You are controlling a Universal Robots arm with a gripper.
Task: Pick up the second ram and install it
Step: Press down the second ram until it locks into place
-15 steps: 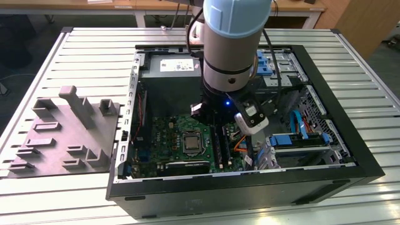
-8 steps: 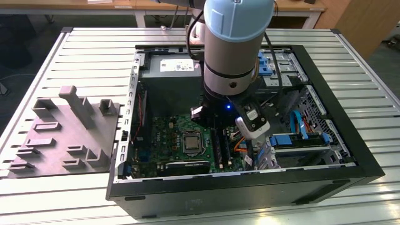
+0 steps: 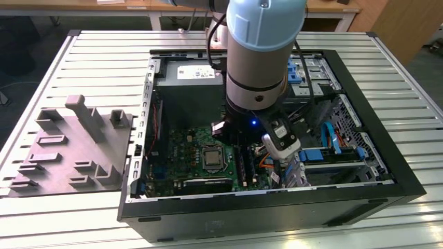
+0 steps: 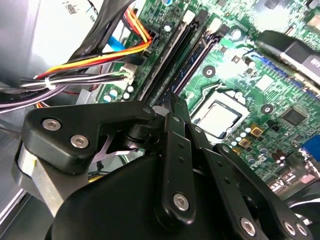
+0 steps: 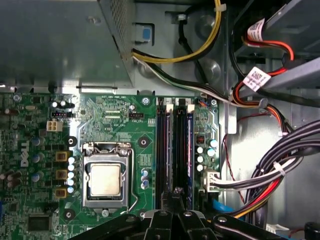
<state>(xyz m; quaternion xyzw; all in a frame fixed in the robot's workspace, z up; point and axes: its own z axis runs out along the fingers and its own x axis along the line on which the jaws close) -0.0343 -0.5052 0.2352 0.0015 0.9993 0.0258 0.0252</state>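
The big black computer case lay open on its side, and the arm reached straight down into it. At 9 o'clock from the case in the exterior view sat the grey tray, its upright blocks bare. Down on the green board, the pincer was clenched, tips drawn together right over the black memory slots. What I took for the second ram stood edge-up among those slots as a thin dark blue strip. Whether the tips pressed on it or merely hovered, I could not tell.

Trouble looked possible here. A stick pushed down crooked could jam with 1 end high, and hard pressure off-centre could flex the board. The bundled cables hung near the pincer's links and could snag. The bare processor lay just beside the slots, so a sideways slip could strike it.

The surface was a slatted metal table, pale and ribbed. At 12 o'clock in the exterior view stood wooden desks over a dark floor.
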